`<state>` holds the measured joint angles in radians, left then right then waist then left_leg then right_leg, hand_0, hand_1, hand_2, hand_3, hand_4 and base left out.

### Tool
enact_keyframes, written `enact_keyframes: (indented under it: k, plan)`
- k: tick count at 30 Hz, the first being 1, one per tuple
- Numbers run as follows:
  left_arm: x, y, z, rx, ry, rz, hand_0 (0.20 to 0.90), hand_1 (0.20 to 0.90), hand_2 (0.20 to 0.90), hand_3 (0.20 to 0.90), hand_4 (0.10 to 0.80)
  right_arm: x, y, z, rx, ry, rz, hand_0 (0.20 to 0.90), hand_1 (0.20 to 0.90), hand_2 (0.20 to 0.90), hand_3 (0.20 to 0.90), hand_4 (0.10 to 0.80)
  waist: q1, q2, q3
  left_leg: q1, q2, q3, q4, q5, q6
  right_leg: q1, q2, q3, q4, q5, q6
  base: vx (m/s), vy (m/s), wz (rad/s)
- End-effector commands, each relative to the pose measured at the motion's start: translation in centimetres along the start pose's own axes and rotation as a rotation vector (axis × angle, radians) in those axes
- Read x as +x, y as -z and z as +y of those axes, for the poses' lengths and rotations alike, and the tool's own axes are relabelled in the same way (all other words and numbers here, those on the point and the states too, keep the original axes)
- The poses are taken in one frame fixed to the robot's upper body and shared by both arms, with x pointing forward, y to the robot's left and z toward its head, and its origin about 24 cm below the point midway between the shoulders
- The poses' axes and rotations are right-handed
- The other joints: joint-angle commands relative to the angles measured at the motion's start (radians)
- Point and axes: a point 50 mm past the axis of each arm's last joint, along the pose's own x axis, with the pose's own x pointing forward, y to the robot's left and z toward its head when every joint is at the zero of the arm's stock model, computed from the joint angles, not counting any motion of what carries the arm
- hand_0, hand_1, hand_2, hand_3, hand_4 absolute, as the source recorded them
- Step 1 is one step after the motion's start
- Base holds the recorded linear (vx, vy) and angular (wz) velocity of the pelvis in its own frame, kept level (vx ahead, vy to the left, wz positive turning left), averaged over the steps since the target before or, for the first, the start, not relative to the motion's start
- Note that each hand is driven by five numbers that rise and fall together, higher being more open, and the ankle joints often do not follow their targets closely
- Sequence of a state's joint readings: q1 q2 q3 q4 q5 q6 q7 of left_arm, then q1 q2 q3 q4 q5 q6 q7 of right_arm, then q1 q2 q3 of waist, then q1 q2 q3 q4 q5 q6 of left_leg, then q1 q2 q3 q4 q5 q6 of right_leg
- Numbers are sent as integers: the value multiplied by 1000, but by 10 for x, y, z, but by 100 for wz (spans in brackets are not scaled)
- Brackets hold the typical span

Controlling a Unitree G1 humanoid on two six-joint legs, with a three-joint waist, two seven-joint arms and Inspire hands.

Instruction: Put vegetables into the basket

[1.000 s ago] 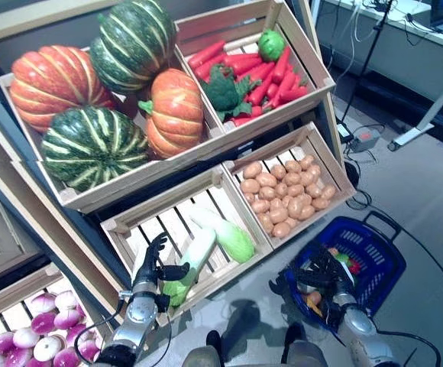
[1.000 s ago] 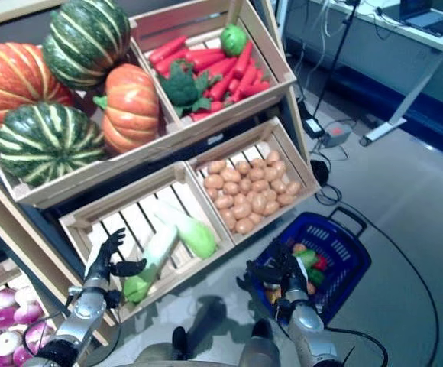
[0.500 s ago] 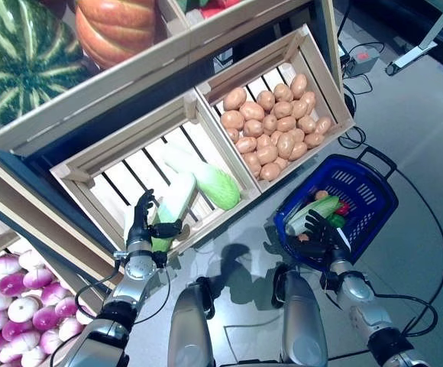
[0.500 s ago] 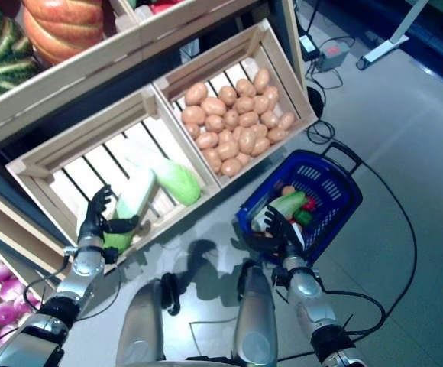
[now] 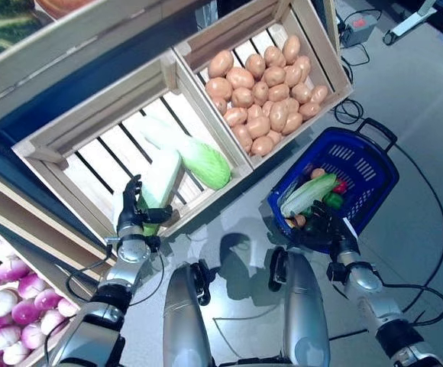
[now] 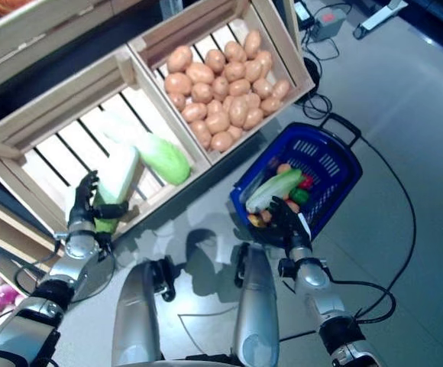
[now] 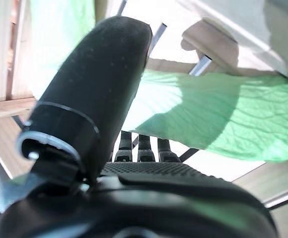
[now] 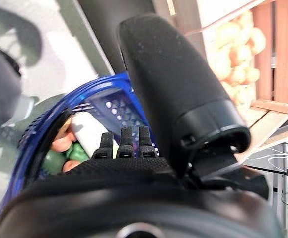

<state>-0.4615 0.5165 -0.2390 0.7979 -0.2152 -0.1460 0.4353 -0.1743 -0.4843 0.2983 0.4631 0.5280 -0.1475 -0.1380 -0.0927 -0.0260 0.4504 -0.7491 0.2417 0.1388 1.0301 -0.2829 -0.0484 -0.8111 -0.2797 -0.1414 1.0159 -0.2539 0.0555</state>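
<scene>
A long pale-green cabbage (image 5: 161, 177) lies in the slatted wooden crate (image 5: 92, 126), and a second, leafier cabbage (image 5: 199, 160) lies beside it. My left hand (image 5: 133, 216) is at the crate's near edge, open, its thumb against the long cabbage's green end (image 7: 233, 119). The blue basket (image 5: 351, 157) stands on the floor and holds a pale-green vegetable (image 5: 308, 195) with red, green and orange pieces. At the basket's near rim (image 8: 79, 109) is my right hand (image 5: 322, 225), open with its fingers spread toward the basket and nothing in it.
A crate of potatoes (image 5: 263, 92) sits right of the cabbage crate, just behind the basket. Purple-and-white turnips (image 5: 0, 298) fill a lower crate at the far left. Grey floor lies to the right of the basket.
The camera has tilted down, so the carrots and most of the pumpkins have left the view. Both hands have moved down, left by the cabbage, right at the basket.
</scene>
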Motion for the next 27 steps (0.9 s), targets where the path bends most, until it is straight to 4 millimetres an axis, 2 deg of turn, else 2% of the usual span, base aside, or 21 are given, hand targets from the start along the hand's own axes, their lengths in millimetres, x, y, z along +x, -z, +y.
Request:
enact_keyframes:
  k: [1,4,12,18,23,24,27]
  plan:
    - [17,-27,29,23,-115,-90,900,900,900,900,800,2,-30,-10,56,31,-133,900,900,900,900,800,-4,-8,-51,1,38,-48,83,-141,-69,34,-59,73,78,-107,80,-54,10,-3]
    - [27,-35,45,24,-173,-69,900,900,900,900,800,5,-37,-17,47,38,-142,900,900,900,900,800,-7,-15,-45,-56,48,-59,129,-150,-73,-21,-54,74,127,-122,79,-56,-1,1]
    - [39,-42,75,108,-297,-13,900,900,900,900,800,7,-43,-27,48,62,-150,900,900,900,900,800,-8,-31,-33,-196,59,-87,226,-164,-75,-143,-43,79,242,-157,73,-50,-30,8]
    - [41,-33,76,172,-286,76,900,900,900,900,800,10,-48,-24,61,57,-167,900,900,900,900,800,-2,-41,-36,-270,57,-111,270,-170,-71,-209,-35,81,293,-170,66,-30,-43,-5]
    - [39,-18,77,184,-246,178,900,900,900,900,800,12,-51,-22,71,63,-179,900,900,900,900,800,-5,-37,-43,-298,55,-116,285,-175,-68,-238,-30,87,313,-177,62,-4,-25,-2]
    - [39,-20,78,164,-255,147,300,300,300,300,400,12,-51,-23,70,69,-183,900,900,900,900,800,-8,-34,-44,-306,56,-118,293,-177,-68,-245,-28,91,318,-179,61,0,0,0]
    - [38,-23,76,123,-215,100,300,300,300,300,400,9,-51,-27,69,87,-188,900,900,900,900,800,-10,-25,-51,-313,57,-120,308,-186,-64,-255,-27,95,335,-187,61,5,-2,-1]
